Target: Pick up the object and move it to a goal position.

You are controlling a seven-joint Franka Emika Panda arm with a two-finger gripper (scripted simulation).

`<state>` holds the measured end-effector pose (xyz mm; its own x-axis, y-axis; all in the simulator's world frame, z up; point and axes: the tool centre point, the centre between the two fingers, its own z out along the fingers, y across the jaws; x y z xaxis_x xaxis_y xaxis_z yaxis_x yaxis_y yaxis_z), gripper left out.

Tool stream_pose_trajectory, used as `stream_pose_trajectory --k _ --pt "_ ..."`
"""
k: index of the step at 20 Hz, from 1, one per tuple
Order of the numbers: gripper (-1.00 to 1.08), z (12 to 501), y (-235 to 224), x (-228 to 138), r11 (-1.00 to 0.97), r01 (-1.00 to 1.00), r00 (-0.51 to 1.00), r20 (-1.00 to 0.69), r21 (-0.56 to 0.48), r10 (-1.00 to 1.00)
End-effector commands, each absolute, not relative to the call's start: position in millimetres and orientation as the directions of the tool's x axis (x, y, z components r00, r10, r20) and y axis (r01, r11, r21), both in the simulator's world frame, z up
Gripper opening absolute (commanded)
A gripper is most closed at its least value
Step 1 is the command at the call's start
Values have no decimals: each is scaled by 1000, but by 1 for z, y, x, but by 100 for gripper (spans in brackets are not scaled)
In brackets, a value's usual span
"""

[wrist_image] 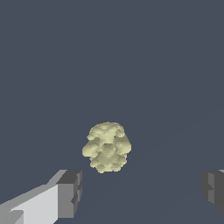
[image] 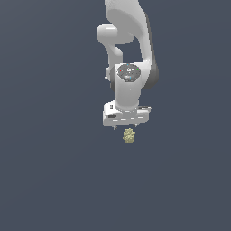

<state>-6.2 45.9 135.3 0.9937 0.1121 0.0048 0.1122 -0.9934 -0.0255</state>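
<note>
Object (image: 129, 135): one knobbly olive-yellow lump, also in the wrist view (wrist_image: 106, 146), sitting just below the claw (image: 126, 128) on the dark surface (image: 54, 180), not touching it. One claw on one white arm (image: 131, 54), spread wide. Two dark finger pads (wrist_image: 70, 192) flank empty space; lump lies beyond them, nearer one pad, between their lines.

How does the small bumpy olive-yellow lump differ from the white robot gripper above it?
The bumpy olive-yellow lump is knobbly and rounded; the white gripper is smooth and blocky. The lump is pale yellow, the gripper white with grey fingers. The lump is narrower than the gripper's body. Neither touches the other: the fingers stand wide apart.
</note>
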Motion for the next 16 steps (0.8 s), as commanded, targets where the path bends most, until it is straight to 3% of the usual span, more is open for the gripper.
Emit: stream_pose_trajectory --k 1,16 --pt "100 118 57 -8 -988 153 988 3 -15 153" --pt "100 83 74 -11 -976 216 976 -1 -1 216"
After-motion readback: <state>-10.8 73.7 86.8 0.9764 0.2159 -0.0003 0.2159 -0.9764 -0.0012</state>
